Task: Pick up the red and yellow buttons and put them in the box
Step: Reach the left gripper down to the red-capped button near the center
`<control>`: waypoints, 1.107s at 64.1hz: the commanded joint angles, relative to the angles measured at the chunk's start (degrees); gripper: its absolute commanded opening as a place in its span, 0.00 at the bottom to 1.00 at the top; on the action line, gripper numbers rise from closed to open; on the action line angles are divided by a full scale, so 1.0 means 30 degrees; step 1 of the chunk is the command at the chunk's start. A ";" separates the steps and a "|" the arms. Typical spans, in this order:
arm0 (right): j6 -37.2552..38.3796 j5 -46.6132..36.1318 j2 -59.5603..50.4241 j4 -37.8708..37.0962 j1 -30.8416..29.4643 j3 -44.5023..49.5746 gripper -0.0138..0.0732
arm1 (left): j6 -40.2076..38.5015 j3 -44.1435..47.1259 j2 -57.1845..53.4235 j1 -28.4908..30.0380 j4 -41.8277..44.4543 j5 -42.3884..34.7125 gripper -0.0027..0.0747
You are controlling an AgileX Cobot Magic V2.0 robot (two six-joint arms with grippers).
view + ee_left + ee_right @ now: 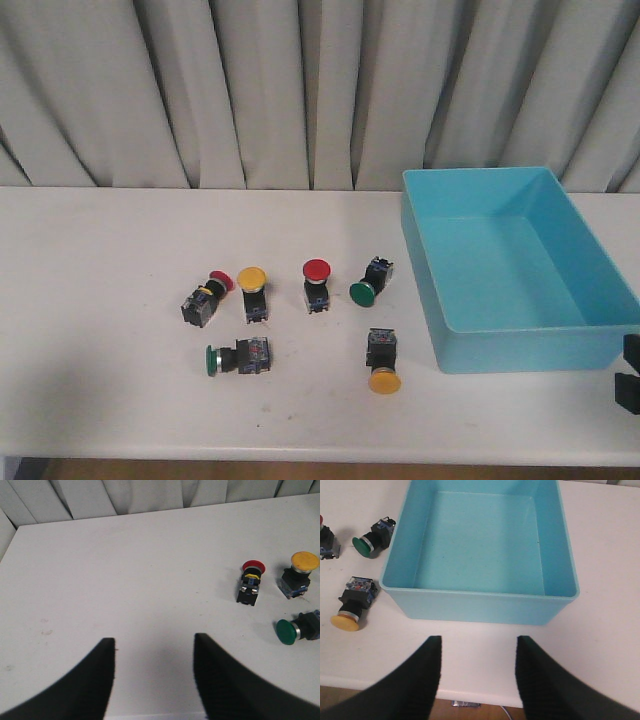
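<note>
Two red buttons [207, 296] [316, 283] and two yellow buttons [252, 290] [383, 363] lie on the white table, left of the empty turquoise box [520, 350]. My left gripper [154, 640] is open and empty over bare table; its view shows a red button [251, 580] and a yellow button [299, 572] well ahead of it. My right gripper [478, 642] is open and empty over the table's front edge, just short of the box's near wall [480, 607]. A yellow button [354, 605] lies beside the box. In the front view only a part of the right gripper [629, 375] shows.
Two green-capped switches [368, 283] [238, 358] lie among the buttons; they also show in the wrist views [297, 627] [374, 539]. A grey curtain [300, 90] hangs behind the table. The table's front edge [300, 460] is close to the near buttons.
</note>
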 commanded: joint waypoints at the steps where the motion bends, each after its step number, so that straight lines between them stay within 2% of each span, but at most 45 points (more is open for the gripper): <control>1: -0.0127 -0.1238 0.0200 -0.0204 -0.0111 -0.0550 0.76 | 0.0201 -0.0500 0.0476 -0.0098 -0.0251 -0.1432 0.79; 4: -0.0127 -0.1185 0.0200 -0.0204 -0.0111 -0.0550 0.78 | 0.0413 -0.0616 0.0852 -0.0143 -0.0647 -0.1360 0.83; 9: -0.0127 -0.1185 0.0200 -0.0204 -0.0111 -0.0550 0.80 | 0.1516 -0.1108 0.1635 -0.0557 -0.1390 -0.0829 0.84; 23: -0.0127 -0.1169 0.0200 -0.0188 -0.0111 -0.0550 0.80 | 0.7212 -0.3643 0.5079 -0.3016 -0.4864 0.0792 0.77; 36: -0.0127 -0.1169 0.0200 -0.0188 -0.0111 -0.0550 0.80 | 1.1433 -0.5971 0.8866 -0.4946 -0.7398 0.0612 0.75; 55: -0.0127 -0.1169 0.0200 -0.0188 -0.0111 -0.0550 0.80 | 1.4923 -1.0154 1.4730 -0.7597 -0.9578 0.0342 0.75; 71: -0.0127 -0.1169 0.0200 -0.0171 -0.0111 -0.0550 0.80 | 1.5529 -1.4295 1.9452 -0.9137 -0.9473 0.0342 0.75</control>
